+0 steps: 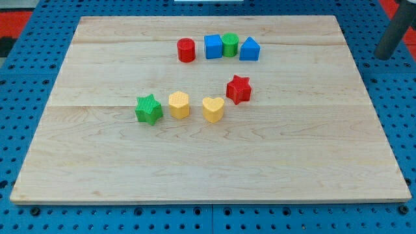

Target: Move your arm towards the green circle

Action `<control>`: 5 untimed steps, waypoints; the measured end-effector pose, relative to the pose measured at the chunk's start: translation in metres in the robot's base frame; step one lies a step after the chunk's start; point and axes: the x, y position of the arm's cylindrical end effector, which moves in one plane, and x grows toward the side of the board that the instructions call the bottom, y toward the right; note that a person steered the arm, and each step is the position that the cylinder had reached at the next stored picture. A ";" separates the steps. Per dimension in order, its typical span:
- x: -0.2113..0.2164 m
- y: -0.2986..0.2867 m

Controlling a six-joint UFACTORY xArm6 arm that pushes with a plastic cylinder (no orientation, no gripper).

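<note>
The green circle (229, 44) stands near the view's top centre, squeezed between a blue cube (213, 47) on its left and a blue triangular block (249, 49) on its right. A red cylinder (186, 50) stands further left in the same row. My rod comes in at the view's top right corner. My tip (385, 56) is past the right edge of the wooden board (273, 162), far to the right of the green circle and touching no block.
In a lower row across the middle stand a green star (149, 108), a yellow hexagon (179, 104), a yellow heart (212, 109) and a red star (238, 89). A blue pegboard surface (396, 97) surrounds the board.
</note>
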 end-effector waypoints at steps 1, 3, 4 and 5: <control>0.011 -0.021; 0.144 -0.096; 0.209 -0.108; 0.280 -0.136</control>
